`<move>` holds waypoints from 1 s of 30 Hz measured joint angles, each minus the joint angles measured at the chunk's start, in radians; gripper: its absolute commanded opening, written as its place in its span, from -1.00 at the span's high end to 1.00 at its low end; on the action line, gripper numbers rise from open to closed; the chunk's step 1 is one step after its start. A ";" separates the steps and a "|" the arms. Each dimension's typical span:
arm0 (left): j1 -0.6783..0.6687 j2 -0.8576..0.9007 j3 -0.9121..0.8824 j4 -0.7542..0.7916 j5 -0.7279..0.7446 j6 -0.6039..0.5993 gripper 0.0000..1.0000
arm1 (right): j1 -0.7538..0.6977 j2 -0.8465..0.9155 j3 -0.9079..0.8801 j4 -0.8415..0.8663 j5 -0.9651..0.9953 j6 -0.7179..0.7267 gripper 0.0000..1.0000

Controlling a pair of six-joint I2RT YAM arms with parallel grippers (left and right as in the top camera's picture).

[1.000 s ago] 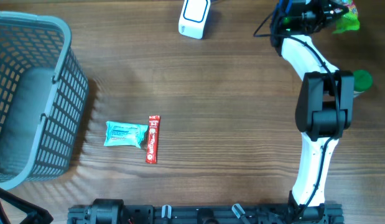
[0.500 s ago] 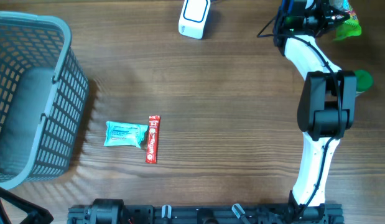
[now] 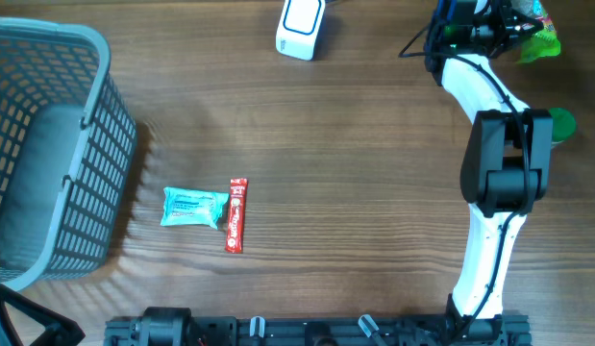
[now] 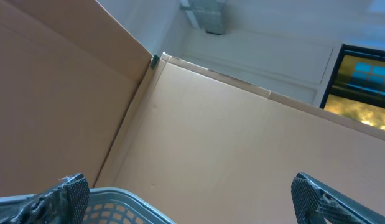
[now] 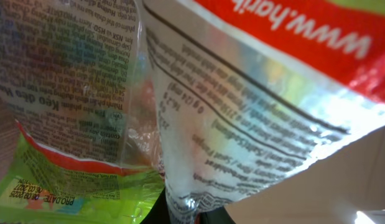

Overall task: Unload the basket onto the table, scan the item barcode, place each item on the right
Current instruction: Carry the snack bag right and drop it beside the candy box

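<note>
Your right arm [image 3: 499, 173] holds the green-and-red snack bag [image 3: 539, 31] pinched in closed jaws at the far right corner of the surface. The pack juts rightward, away from the white scanner [image 3: 300, 27], which is well apart to its left along the far edge. Your left arm [image 3: 18, 322], jaws wide and empty, sits by the basket [image 3: 95, 58], while the right arm is about to release the bag at the far right.
</note>
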State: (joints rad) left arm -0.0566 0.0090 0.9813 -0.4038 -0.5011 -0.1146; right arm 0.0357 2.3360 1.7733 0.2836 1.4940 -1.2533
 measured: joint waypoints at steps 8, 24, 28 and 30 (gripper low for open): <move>0.000 0.000 0.000 -0.016 0.000 0.000 -1.00 | -0.023 0.002 0.000 0.000 0.000 0.061 0.91; 0.000 0.000 0.000 -0.039 0.000 0.000 -1.00 | -0.118 0.113 -0.002 -0.176 0.000 0.266 -0.87; 0.000 0.000 0.000 -0.039 0.000 0.000 -1.00 | -0.134 0.116 -0.003 -0.120 0.002 0.280 -0.99; 0.000 0.000 0.000 -0.040 0.000 0.000 -1.00 | -0.139 0.116 -0.005 -0.015 0.005 0.246 -1.00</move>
State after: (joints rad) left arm -0.0566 0.0090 0.9813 -0.4435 -0.5014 -0.1146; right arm -0.1032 2.4519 1.7683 0.2687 1.4994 -1.0077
